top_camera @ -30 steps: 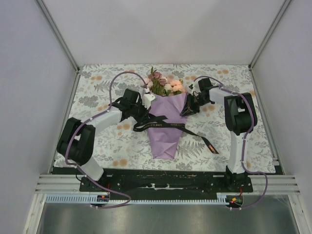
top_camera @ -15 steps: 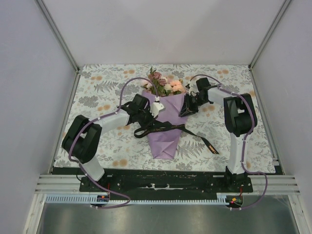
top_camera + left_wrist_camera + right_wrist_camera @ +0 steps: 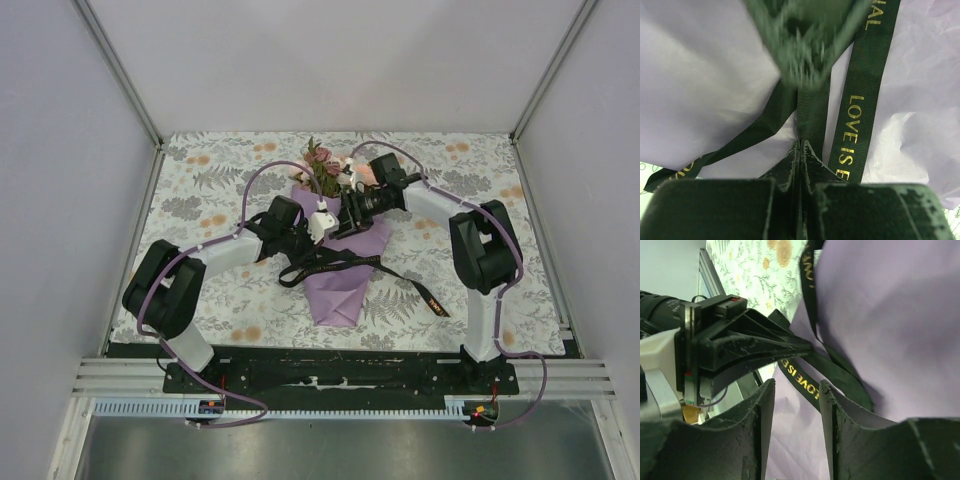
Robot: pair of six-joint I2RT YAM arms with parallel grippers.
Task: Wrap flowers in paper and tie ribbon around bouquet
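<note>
My left gripper pinches the ribbon on the bouquet; my right gripper moves in toward it, part open.
Top view: the bouquet (image 3: 340, 278) lies mid-frame on the tabletop (image 3: 200, 190), flowers (image 3: 325, 168) toward the top, the ribbon (image 3: 405, 275) trailing lower right, and my left gripper (image 3: 322, 232) and right gripper (image 3: 345, 215) meet over its middle. Left wrist: jaws shut on a ribbon fold, lilac paper (image 3: 705, 90) behind. Right wrist: fingers apart, holding nothing, ribbon just beyond. The ribbon looks floppy and slick, the paper thin and crushable; I'd take the band flat, near the pinch.
</note>
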